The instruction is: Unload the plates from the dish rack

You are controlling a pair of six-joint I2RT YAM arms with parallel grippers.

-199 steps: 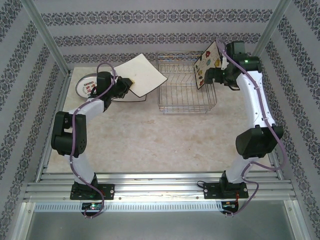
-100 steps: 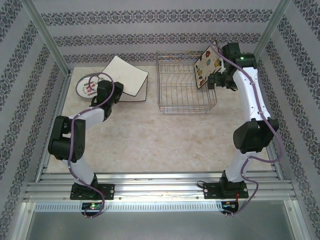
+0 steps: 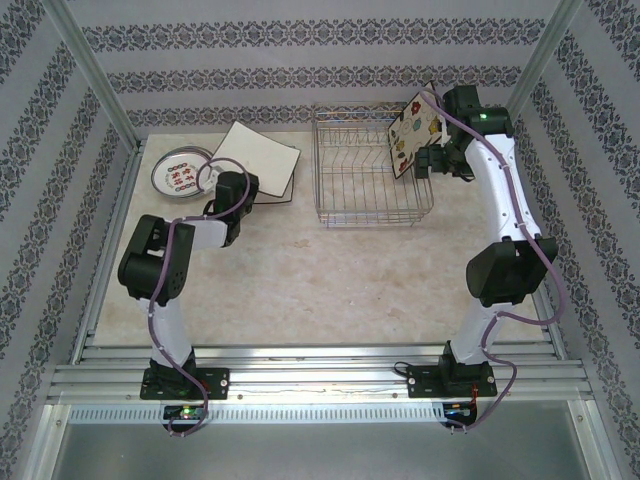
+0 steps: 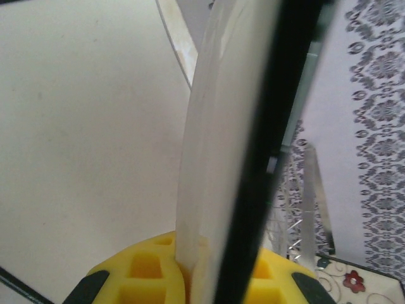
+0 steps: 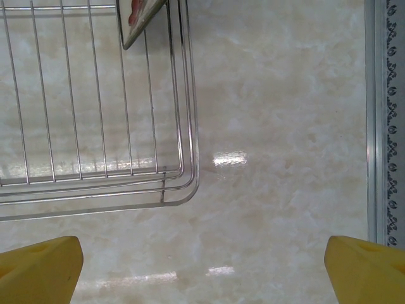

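Left jaws pinch a square cream plate (image 3: 258, 155) by its near edge. In the left wrist view the plate (image 4: 234, 158) runs edge-on, dark rim to the right, wedged between the yellow fingers (image 4: 136, 275). From the top camera it sits tilted over the back-left part of the worktop (image 3: 300, 270), pale underside up, just left of the dish rack (image 3: 372, 168) and apart from it. A small round plate (image 3: 180, 172) with red-and-dark written characters lies flat on the worktop further left, close to the held one (I cannot tell if they touch).

Right jaws are spread wide, both yellow fingertips (image 5: 38, 266) at the bottom corners of the right wrist view, nothing between them. They hang by the rack's right end, over bare worktop (image 5: 285, 126) beside the rack's wire corner (image 5: 183, 183). One square flowered plate (image 3: 415, 128) stands in the rack at its right end, leaning; its lower corner (image 5: 139, 19) pokes into the top of the right wrist view.
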